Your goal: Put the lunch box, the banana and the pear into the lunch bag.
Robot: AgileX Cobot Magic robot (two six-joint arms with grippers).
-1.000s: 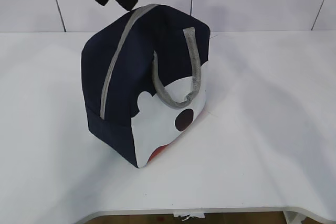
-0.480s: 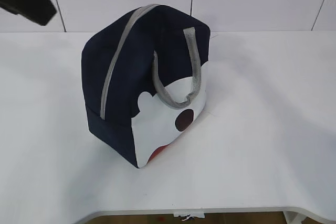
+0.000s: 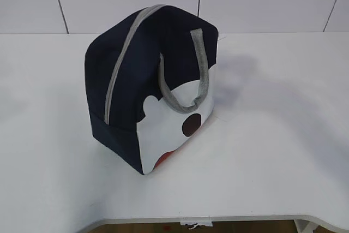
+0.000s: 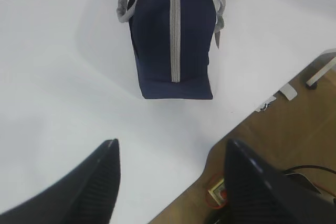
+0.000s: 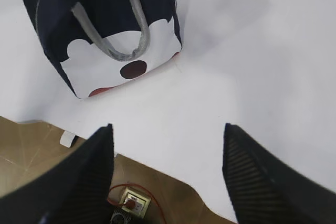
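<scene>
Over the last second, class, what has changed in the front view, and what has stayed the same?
Both arms, seen earlier as dark shapes at the top edge above the lunch bag, drew outward to the upper corners and then left the front view altogether. Nothing was picked up or released. The lunch bag stayed zipped shut and in the same spot on the white table.

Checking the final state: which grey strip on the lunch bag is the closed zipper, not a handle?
On the lunch bag, the zipper is the flat, straight strip sewn over the top and down the end; the strap handle hangs loose as a loop against the white panel.
</scene>
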